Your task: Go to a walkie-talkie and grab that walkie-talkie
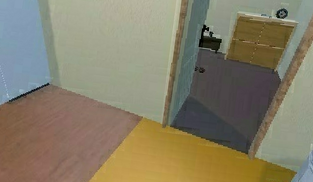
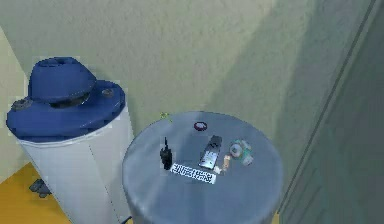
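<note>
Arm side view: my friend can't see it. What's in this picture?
A round grey table holds a small dark walkie-talkie, a flat white strip and a grey remote-like thing. Left of it stands a white tank with a blue top.

No print can be read: a white strip [image 2: 193,172] bearing dark marks lies flat on the round grey tabletop [image 2: 190,205], its marks too small to make out.
</note>
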Robot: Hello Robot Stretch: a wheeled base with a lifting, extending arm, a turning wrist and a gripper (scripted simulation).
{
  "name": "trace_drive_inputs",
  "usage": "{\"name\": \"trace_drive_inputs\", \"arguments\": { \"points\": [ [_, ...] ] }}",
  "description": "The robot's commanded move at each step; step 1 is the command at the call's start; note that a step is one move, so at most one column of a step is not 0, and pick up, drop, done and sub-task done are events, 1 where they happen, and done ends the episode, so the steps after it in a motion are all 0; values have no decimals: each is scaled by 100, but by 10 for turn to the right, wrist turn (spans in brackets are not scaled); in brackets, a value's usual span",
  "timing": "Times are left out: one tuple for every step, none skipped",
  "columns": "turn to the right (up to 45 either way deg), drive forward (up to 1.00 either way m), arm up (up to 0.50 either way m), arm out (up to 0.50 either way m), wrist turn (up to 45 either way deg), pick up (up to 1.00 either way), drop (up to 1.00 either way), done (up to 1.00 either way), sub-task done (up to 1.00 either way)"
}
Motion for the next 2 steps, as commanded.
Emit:
{"name": "trace_drive_inputs", "arguments": {
  "points": [
    [0, 0, 38, 0, 0, 0, 0, 0, 0],
    [0, 0, 0, 28, 0, 0, 0, 0, 0]
  ]
}}
